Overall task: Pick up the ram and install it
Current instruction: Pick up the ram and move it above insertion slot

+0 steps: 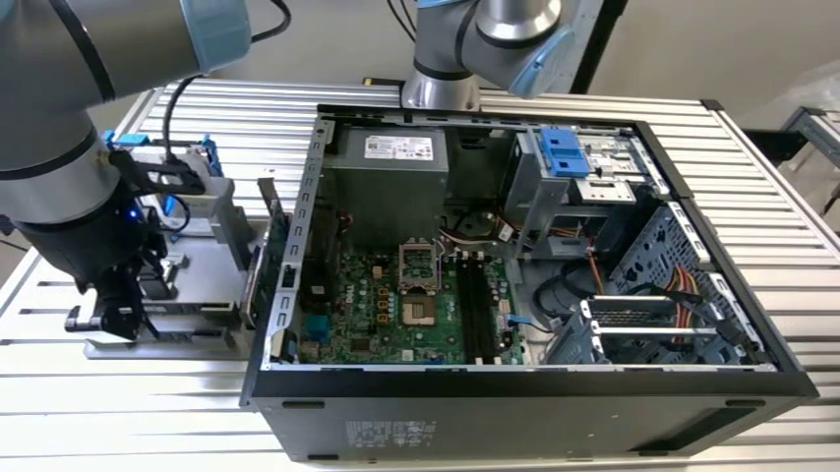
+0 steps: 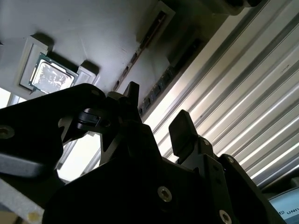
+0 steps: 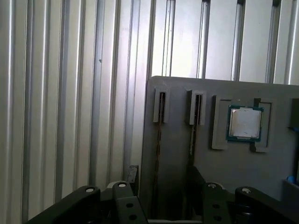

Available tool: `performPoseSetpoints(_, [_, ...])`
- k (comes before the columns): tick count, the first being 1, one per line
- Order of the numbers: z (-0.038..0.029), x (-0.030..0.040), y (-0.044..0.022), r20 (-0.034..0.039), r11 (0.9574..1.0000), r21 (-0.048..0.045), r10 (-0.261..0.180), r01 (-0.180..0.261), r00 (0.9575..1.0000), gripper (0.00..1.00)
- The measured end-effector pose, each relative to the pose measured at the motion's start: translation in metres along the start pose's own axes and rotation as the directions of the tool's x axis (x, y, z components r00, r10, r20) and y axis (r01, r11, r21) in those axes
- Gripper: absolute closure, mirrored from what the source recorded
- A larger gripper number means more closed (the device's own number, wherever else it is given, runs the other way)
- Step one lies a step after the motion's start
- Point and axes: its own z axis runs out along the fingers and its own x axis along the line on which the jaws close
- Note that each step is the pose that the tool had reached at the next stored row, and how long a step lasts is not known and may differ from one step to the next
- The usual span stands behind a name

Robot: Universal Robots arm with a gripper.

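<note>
In the exterior view my gripper [image 1: 121, 313] is down over the grey parts tray [image 1: 197, 285], to the left of the open computer case [image 1: 683, 226]. Two thin dark strips stand edge-on in narrow slots of the tray [image 3: 233, 186]. I take them for ram sticks: one ram [image 3: 159, 135] near the tray's edge, another [image 3: 192, 135] beside it. In the first wrist view my gripper [image 3: 162, 176] is open, with its fingers on either side of the strip nearer the edge and not touching it. The second wrist view shows the open gripper [image 2: 156, 109] below that ram [image 2: 140, 49].
A small square silver processor chip [image 3: 244, 123] lies in its own recess of the tray. A hard drive bracket with blue handles [image 1: 184, 162] stands at the tray's back. Long black memory slots [image 1: 479, 305] run along the motherboard inside the case. A second arm's base [image 1: 447, 69] is behind the case.
</note>
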Motion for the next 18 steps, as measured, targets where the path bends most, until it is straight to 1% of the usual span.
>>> performPoseSetpoints(1, [0.0032, 0.0, 0.0002, 0.0001, 1.0, -0.0002, 0.007, -0.007, 1.0, 0.0])
performPoseSetpoints(6, [0.0053, 0.0003, 0.0004, 0.0001, 1.0, -0.0002, 0.009, -0.009, 1.0, 0.0])
performPoseSetpoints(18, [0.0107, 0.0037, 0.0005, 0.0003, 0.9999, -0.0001, 0.011, -0.011, 0.9999, 0.0])
